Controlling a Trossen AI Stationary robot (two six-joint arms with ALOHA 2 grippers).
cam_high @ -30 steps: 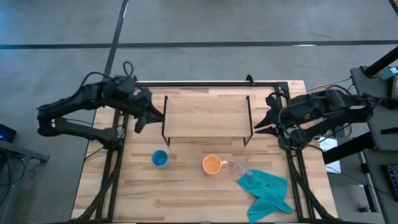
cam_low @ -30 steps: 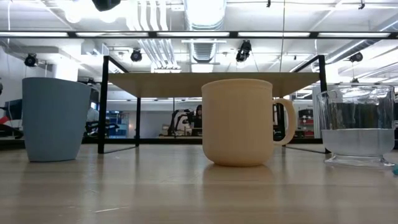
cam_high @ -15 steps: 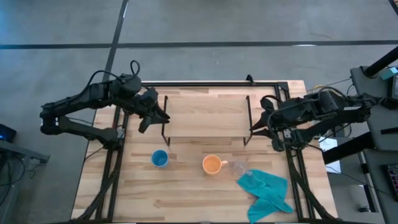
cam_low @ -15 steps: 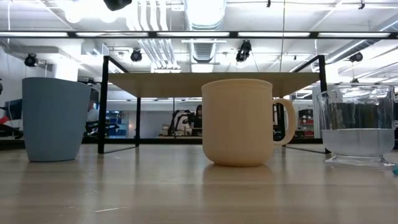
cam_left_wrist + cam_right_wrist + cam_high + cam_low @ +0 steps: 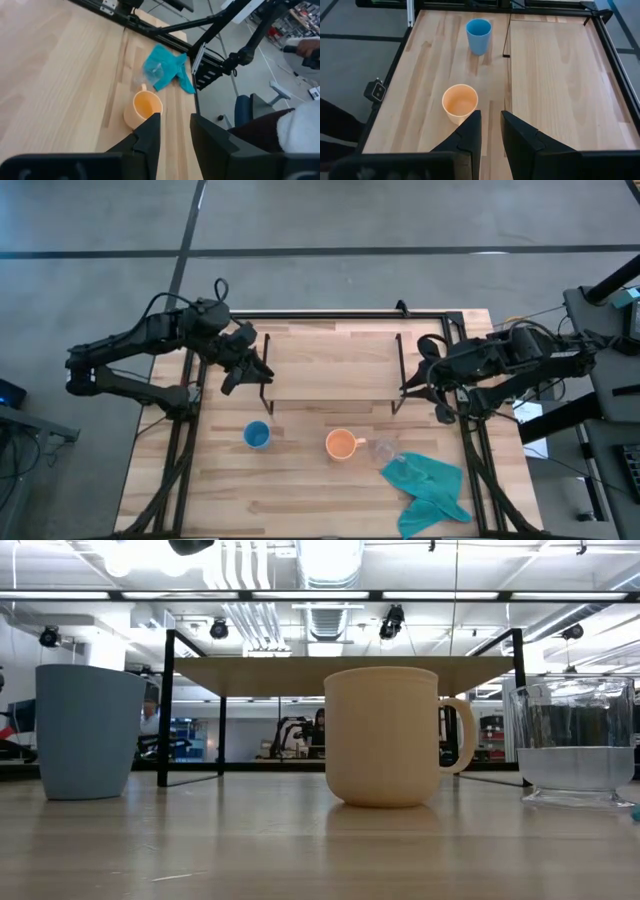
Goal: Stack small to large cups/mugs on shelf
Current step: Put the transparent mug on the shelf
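Note:
Three cups stand upright on the table in front of the shelf (image 5: 333, 365), a light-wood board on black wire legs. The blue cup (image 5: 257, 434) is on the left, the orange mug (image 5: 342, 444) in the middle, and the clear glass cup (image 5: 385, 451) on the right. In the low view they show as blue cup (image 5: 85, 730), orange mug (image 5: 385, 735) and glass cup (image 5: 575, 740). My left gripper (image 5: 255, 365) hovers by the shelf's left end, open. My right gripper (image 5: 408, 380) hovers by its right end, open. Both hold nothing.
A teal cloth (image 5: 430, 485) lies crumpled near the table's right near corner, touching the glass cup. The right wrist view shows the blue cup (image 5: 479, 35) and orange mug (image 5: 460, 102) beside the shelf board (image 5: 555, 75). A person's sleeve (image 5: 300, 130) shows beyond the table.
My left gripper has moved toward the table's right, up to the shelf's left end. My right gripper has barely moved, staying by the shelf's right end. The cups and cloth have stayed in place.

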